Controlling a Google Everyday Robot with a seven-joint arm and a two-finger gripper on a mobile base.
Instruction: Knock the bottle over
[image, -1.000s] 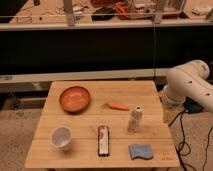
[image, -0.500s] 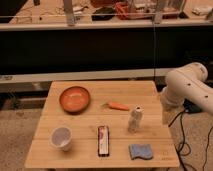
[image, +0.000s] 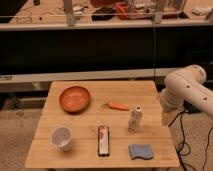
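The bottle (image: 135, 119) is small, slim and whitish-beige, and stands upright on the wooden table (image: 80, 155), right of centre. My gripper (image: 167, 118) hangs from the white arm (image: 186, 86) at the table's right edge. It is to the right of the bottle and higher than it, apart from it.
An orange bowl (image: 75, 98) sits at the back left and a carrot (image: 118, 106) lies just behind the bottle. A white cup (image: 61, 137) stands front left, a dark snack bar (image: 103, 141) front centre, and a blue sponge (image: 140, 151) front right. Cables (image: 187, 145) lie on the floor at right.
The arm has shifted slightly down at the table's right edge. The bottle still stands upright in the same spot.
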